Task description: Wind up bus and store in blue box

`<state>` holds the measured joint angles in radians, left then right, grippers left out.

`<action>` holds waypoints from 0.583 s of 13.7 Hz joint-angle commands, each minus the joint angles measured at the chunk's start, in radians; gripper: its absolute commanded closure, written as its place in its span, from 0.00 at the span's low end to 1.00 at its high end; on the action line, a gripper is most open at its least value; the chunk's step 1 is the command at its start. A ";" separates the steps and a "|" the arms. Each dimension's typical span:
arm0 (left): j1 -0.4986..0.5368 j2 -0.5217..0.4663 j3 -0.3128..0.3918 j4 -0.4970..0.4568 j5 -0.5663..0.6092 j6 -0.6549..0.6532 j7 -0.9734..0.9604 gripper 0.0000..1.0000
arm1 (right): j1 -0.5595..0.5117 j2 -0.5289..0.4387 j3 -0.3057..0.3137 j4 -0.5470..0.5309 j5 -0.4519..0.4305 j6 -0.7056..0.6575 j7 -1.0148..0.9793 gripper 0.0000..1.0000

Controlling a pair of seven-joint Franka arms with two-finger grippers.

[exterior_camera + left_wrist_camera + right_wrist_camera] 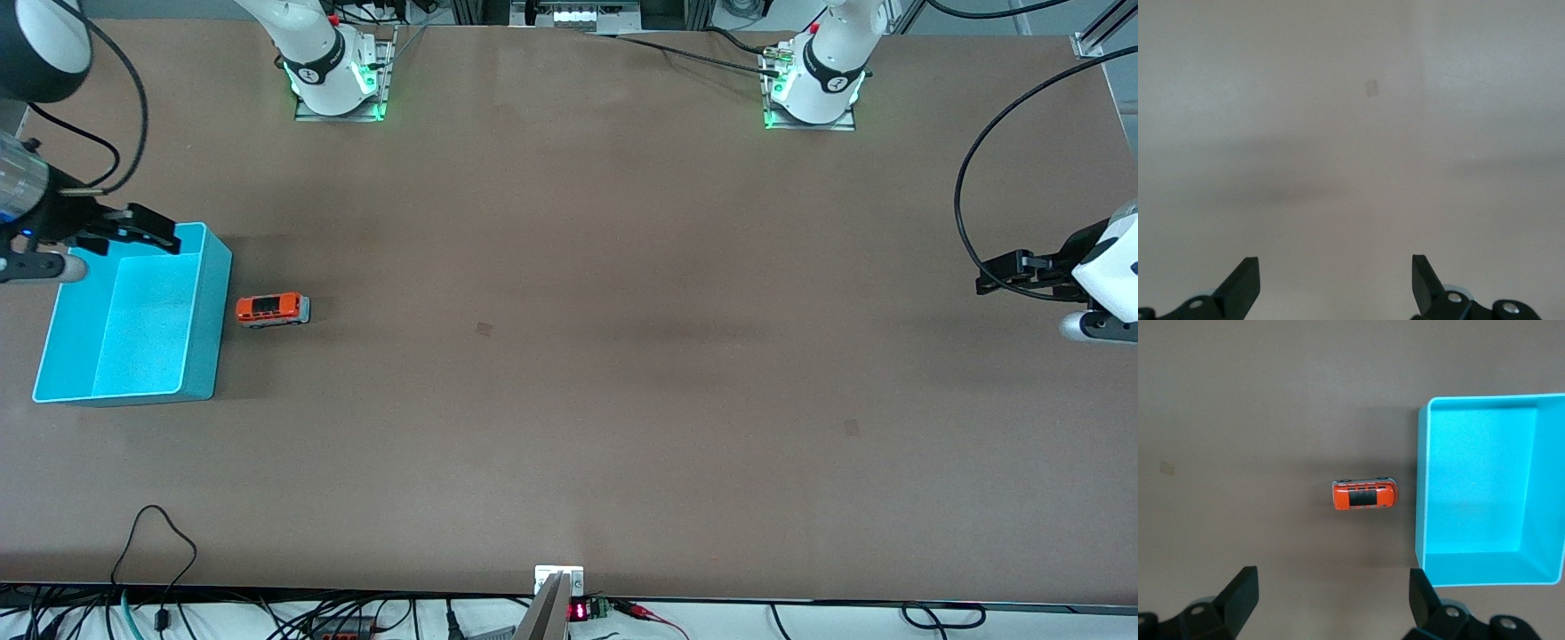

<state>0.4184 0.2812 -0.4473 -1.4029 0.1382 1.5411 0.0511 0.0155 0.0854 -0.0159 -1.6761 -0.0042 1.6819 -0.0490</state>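
Observation:
The small orange bus (273,309) stands on the table right beside the blue box (203,311), on the side toward the left arm's end, apart from its wall. The box is empty. My right gripper (169,238) is open and empty, up over the box's rim at the end nearest the robots' bases. In the right wrist view the bus (1365,494) and the box (1421,487) lie ahead of my open right gripper (1333,593). My left gripper (985,277) is open and empty, waiting over the left arm's end of the table. The left wrist view shows my left gripper (1335,280) over bare table.
A small faded patch (484,328) marks the table's middle; it also shows in the right wrist view. A second patch (852,428) lies nearer the front camera. Cables (160,542) run along the table's front edge.

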 commanded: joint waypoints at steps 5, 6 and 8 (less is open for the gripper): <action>0.017 -0.037 0.016 -0.004 -0.052 0.030 0.000 0.00 | 0.015 0.167 -0.004 0.023 0.068 0.105 -0.232 0.00; 0.013 -0.042 0.022 -0.002 -0.052 0.024 0.000 0.00 | 0.020 0.178 -0.004 0.000 0.072 0.158 -0.333 0.00; -0.041 -0.048 0.065 -0.004 -0.057 0.028 -0.010 0.00 | 0.031 0.172 -0.004 -0.100 0.053 0.249 -0.475 0.00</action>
<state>0.4258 0.2619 -0.4290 -1.3949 0.1015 1.5619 0.0473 0.0356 0.2714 -0.0158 -1.6986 0.0442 1.8621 -0.3987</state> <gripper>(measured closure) 0.000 0.000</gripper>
